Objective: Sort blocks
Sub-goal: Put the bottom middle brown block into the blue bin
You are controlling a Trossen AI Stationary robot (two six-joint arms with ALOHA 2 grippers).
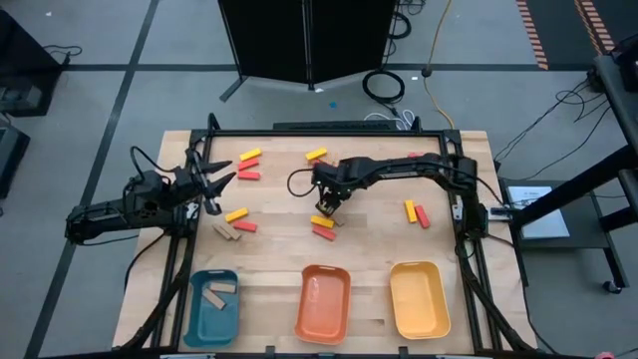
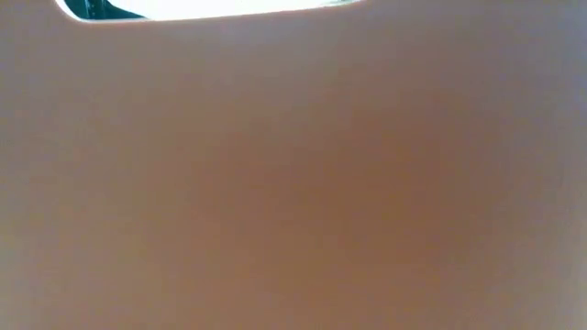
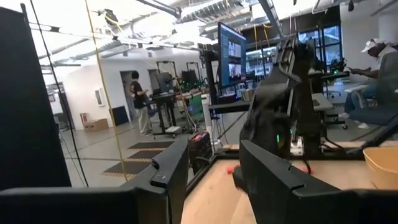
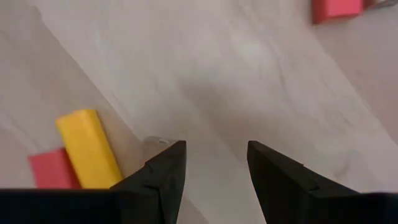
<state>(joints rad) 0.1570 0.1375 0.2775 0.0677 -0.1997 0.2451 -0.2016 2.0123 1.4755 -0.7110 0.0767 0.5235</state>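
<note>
Small red, yellow and tan blocks lie flat in loose groups on the wooden table. My right gripper [image 1: 327, 205] [image 4: 214, 168] is open and points down at bare table just beyond a yellow block [image 1: 321, 221] [image 4: 90, 149] and a red block [image 1: 324, 232] [image 4: 53, 169] that lie side by side. It touches neither. Another red block [image 4: 336, 7] shows farther off in the right wrist view. My left gripper [image 1: 206, 189] [image 3: 211, 162] is open and empty. It is held level above the table's left side, near a yellow block [image 1: 236, 213], a red block [image 1: 245, 226] and a tan block [image 1: 227, 231].
A blue tray [image 1: 195, 317] holding two tan blocks, an orange tray [image 1: 306, 317] and a yellow tray [image 1: 420, 299] stand along the near edge. More blocks lie at the far left [image 1: 249, 165], far middle [image 1: 316, 154] and right [image 1: 416, 212]. An orange-brown surface [image 2: 293, 183] fills the low view. People are in the room beyond.
</note>
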